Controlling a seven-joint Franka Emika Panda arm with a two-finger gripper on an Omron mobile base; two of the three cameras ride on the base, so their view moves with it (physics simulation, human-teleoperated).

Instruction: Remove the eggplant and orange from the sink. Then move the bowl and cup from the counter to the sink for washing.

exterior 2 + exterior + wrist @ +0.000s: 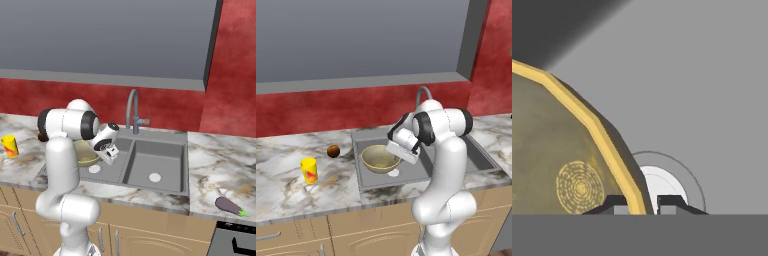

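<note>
A white robot arm is reaching down into the left basin of a grey two-basin sink (367, 180) set in a marbled surface (281, 180). Its tool (643, 204) is pinching the rim of the bowl (379, 159), one finger tip inside the rim and one outside. The tan-yellow bowl is sitting upright in the left basin, beside and partly covering the white round drain (664, 185). The orange (333, 151) is lying on the surface just left of the sink. The yellow cup (309, 170) is standing upright on the surface, farther left and nearer the front edge. The eggplant (230, 205) is lying on the surface well to the right of the sink. A curved grey tap (133, 111) is rising behind the basins.
</note>
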